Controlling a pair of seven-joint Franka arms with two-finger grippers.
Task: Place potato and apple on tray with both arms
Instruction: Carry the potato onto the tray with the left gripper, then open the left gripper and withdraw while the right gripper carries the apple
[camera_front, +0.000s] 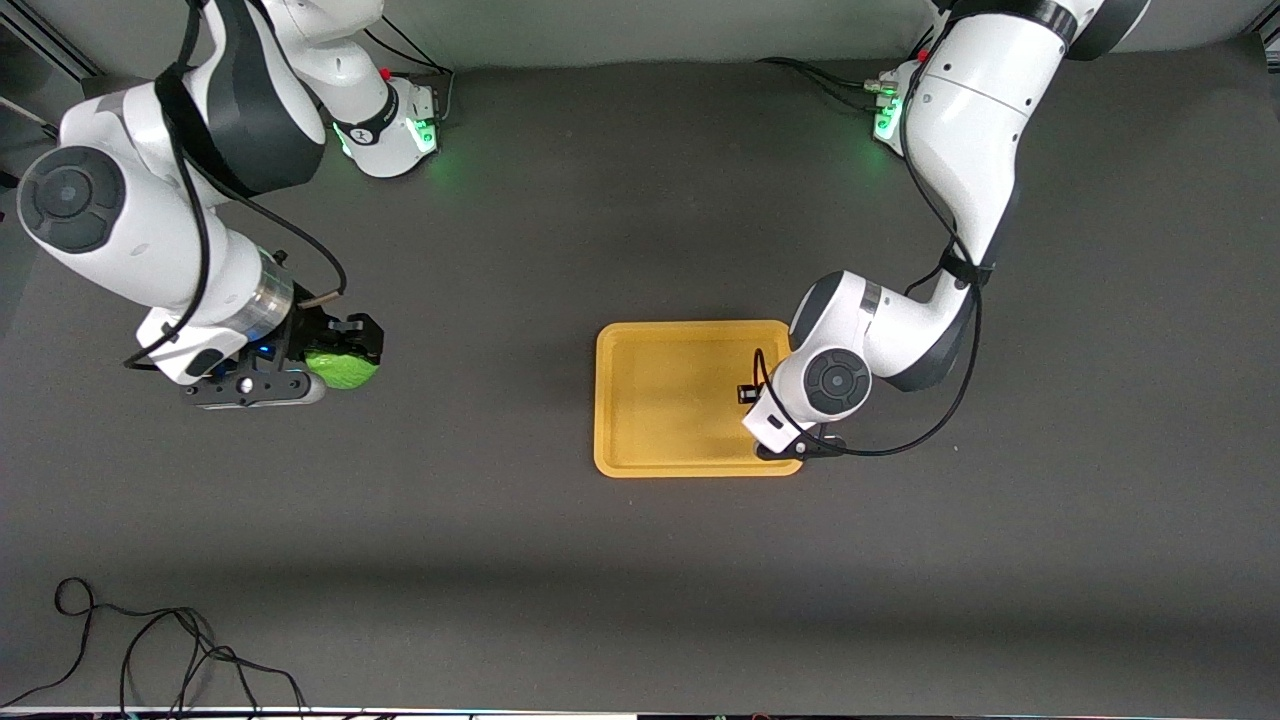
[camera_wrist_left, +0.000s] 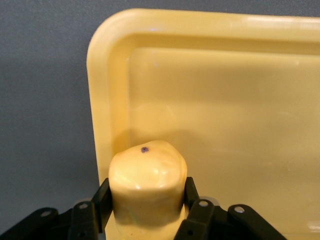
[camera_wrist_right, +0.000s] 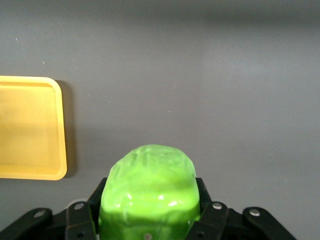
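At the right arm's end of the table the right gripper is clamped on the apple, holding it over bare tabletop well apart from the tray; in the right wrist view the green ball fills the space between the black fingers and the tray shows as a corner off to one side. To do this arm's step well it probably needs to carry the apple level toward the tray, stay clear of the other arm, and come down over the tray's open half toward the right arm's end before letting go, so the round fruit does not roll over the low rim. Farther along, the left gripper sits over the tray's corner nearest the front camera at the left arm's end, opening around the potato, whose rounded end hangs just above the tray floor near the rim. It looks wise to lower until the potato touches the floor, a little inward from the rim, then finish the release gently. The apple is bright green, glossy and slightly faceted; the potato is pale yellow-orange, smooth-lumpy, with one small dark spot, close in colour to the tray beneath it.
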